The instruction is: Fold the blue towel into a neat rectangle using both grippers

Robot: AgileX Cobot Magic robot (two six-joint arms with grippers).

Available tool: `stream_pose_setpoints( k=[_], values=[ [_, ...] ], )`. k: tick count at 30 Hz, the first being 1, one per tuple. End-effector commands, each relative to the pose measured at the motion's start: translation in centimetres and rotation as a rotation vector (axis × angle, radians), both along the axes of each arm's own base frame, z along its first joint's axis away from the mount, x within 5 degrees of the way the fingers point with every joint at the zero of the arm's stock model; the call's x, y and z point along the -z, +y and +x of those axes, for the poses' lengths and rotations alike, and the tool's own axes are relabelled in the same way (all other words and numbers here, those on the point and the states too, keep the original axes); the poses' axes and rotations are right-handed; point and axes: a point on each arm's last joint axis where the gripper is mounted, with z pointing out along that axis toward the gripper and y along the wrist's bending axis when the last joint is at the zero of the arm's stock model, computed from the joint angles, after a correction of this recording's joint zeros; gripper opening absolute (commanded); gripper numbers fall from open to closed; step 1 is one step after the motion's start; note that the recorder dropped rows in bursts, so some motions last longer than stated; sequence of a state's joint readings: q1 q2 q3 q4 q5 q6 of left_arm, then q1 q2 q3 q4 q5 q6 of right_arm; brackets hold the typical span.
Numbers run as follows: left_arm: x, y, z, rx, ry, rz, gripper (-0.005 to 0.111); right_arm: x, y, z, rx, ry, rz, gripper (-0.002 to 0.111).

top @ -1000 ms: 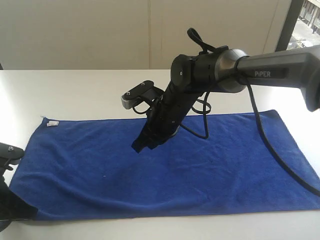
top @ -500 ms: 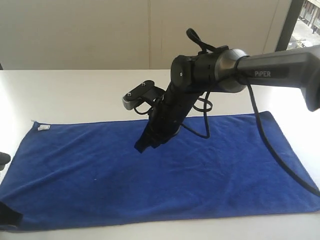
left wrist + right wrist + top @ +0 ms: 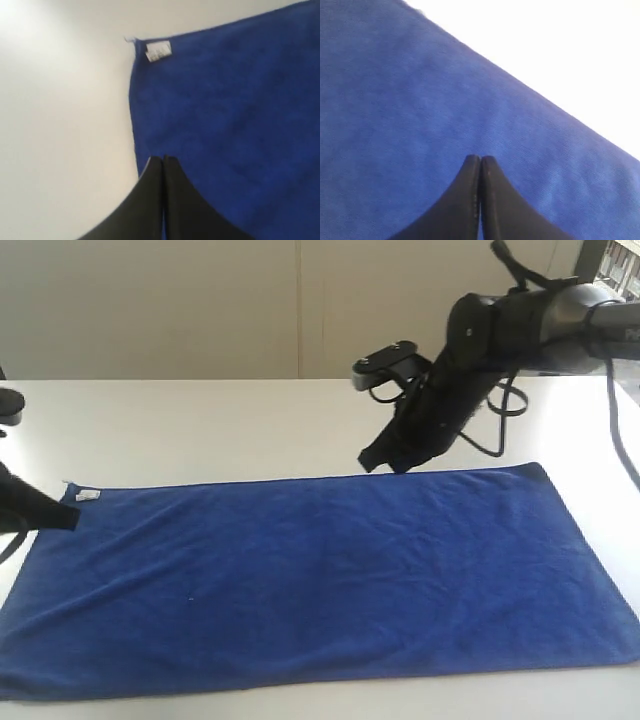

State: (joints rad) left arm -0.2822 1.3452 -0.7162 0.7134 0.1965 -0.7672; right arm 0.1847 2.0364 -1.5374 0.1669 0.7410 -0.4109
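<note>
White table point(image 3: 200, 425), blue towel point(image 3: 320, 580), right arm point(image 3: 540, 325) aloft

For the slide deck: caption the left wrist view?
Shut left hand at a side edge of the blue towel, near its white tag.

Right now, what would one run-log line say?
blue towel flat, unfolded on table | left gripper shut, empty, by tag corner | right gripper shut, empty, over towel edge | fold not started
</note>
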Motion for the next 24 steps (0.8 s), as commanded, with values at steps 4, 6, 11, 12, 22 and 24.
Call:
stream_pose_setpoints(
  k=[4,6,11,12,22,24],
  values=[
    [2.1,0.1,7.1,0.05,0.162,0.078,0.0,0.0,-7.9,0.0,0.174,0.084,-0.01,0.0],
    [3.1,-0.9,8.6,0.147,0.251,0.071,0.0,0.0,-9.2,0.1,0.206,0.08,-0.008,0.0],
    [5.0,-1.4,11.9,0.289,0.4,-0.012,0.0,0.0,-11.2,0.1,0.253,0.076,-0.005,0.0],
    [5.3,-1.2,12.5,0.283,0.399,-0.012,0.0,0.0,-11.3,0.1,0.255,0.076,-0.005,0.0],
    [7.7,-0.5,17.4,0.346,0.339,0.2,0.0,0.2,-11.7,0.9,0.271,-0.004,-0.01,0.0],
    [8.8,-0.3,18.1,0.356,0.356,0.253,0.0,0.1,-11.7,1.1,0.275,-0.026,-0.01,0.0]
  ],
)
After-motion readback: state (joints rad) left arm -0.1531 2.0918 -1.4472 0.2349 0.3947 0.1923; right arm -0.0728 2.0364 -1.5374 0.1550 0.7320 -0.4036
